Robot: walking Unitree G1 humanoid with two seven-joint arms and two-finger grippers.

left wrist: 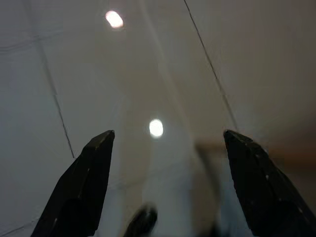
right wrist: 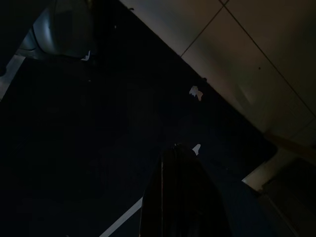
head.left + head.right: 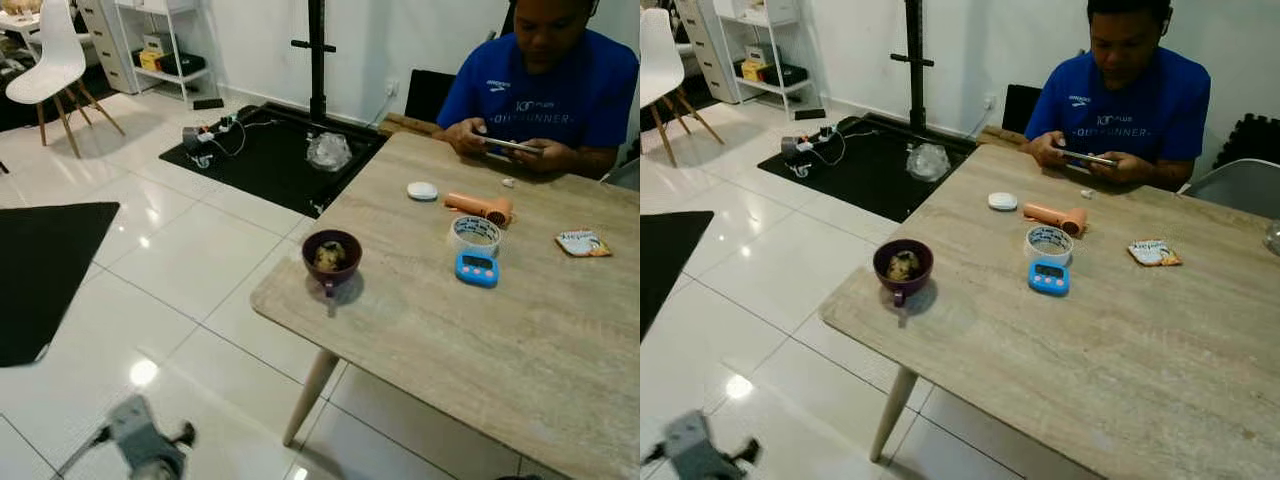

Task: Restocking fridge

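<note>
Bowl (image 3: 331, 256): purple, food inside, near table (image 3: 520, 340) corner, untouched
Left gripper (image 1: 163, 187): fingers spread wide, hung over floor
Right gripper (image 2: 180, 192): spread not discernible, dark
Approach: bowl to be neared squarely, kept level

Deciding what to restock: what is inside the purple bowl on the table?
The purple bowl near the table corner holds a pale, lumpy bit of food, too small to identify. What lies beneath that food is covered.

blue timer (image 3: 477, 268), tape roll (image 3: 475, 233), white chair (image 3: 48, 66)
</note>
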